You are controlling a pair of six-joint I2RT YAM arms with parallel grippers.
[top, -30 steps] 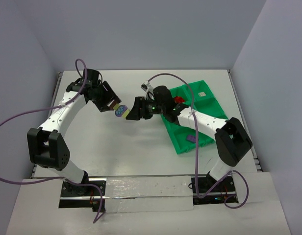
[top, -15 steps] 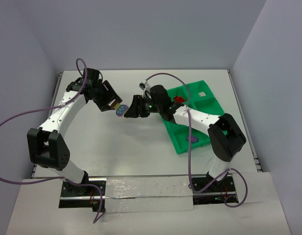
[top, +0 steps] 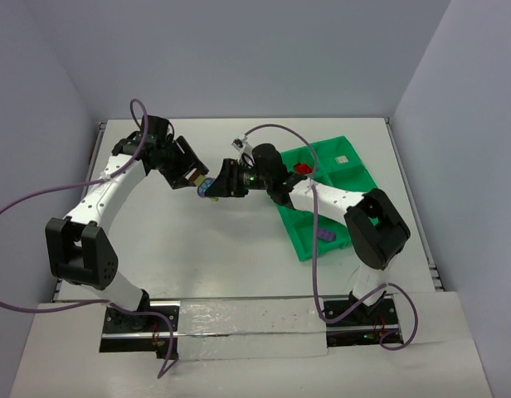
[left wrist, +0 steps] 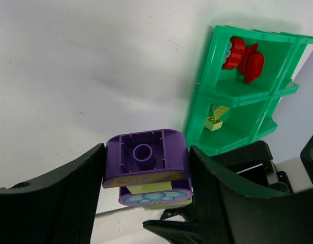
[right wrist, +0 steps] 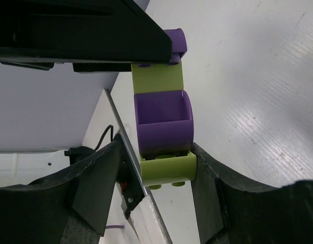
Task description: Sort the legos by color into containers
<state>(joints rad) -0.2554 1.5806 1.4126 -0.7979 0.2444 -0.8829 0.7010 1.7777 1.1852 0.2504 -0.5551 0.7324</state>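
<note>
Left of the tray (top: 359,178), left end effector (left wrist: 146,149) clamps the lego stack (left wrist: 146,162); right end effector (right wrist: 159,147) straddles it, grip unclear.

A white table (top: 239,249) — pale walls (top: 255,58) stand around it.

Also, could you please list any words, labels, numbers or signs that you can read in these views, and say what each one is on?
None: no view shows readable words, numbers or brand marks.
The lego stack has a printed pastel flower-like pattern on one face, with no letters that can be made out.
The green tray shows no lettering.
</note>
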